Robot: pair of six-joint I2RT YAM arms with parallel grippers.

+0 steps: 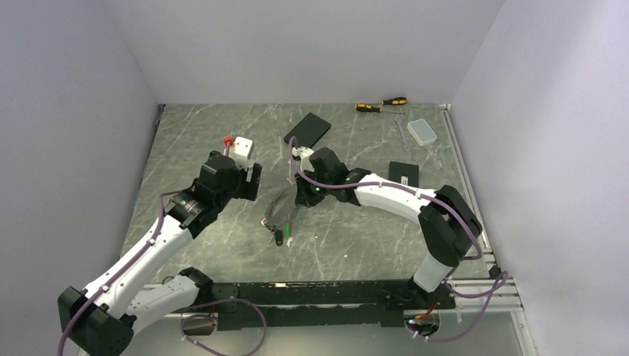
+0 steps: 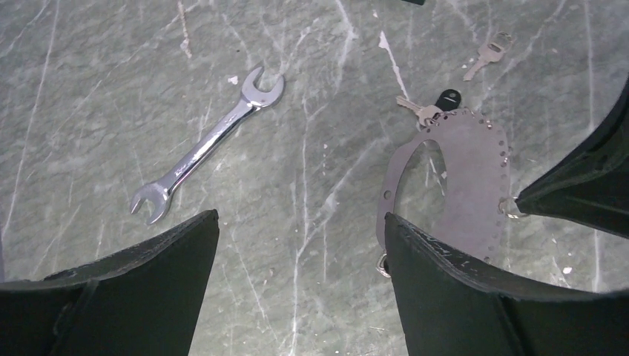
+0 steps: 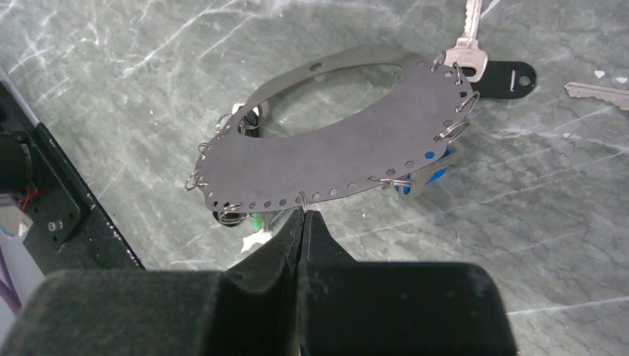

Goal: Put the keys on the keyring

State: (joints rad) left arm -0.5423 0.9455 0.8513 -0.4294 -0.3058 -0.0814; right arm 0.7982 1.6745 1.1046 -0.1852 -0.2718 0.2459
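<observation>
The keyring (image 3: 348,159) is a wide, flat oval metal loop with holes and small split rings along its rim. My right gripper (image 3: 303,213) is shut on one small ring at its near edge and holds that side tilted up off the table. Keys hang under it: a blue tag (image 3: 434,170), a green one (image 3: 258,221), and a silver key with a black tag (image 3: 512,78). A loose silver key (image 3: 597,90) lies to the right. My left gripper (image 2: 300,219) is open and empty, its right finger beside the keyring (image 2: 475,185).
A silver open-ended wrench (image 2: 208,144) lies left of the keyring. The loose key (image 2: 489,53) lies beyond it. At the back are screwdrivers (image 1: 382,104), a black pad (image 1: 308,129), a clear box (image 1: 423,131) and a black box (image 1: 403,173).
</observation>
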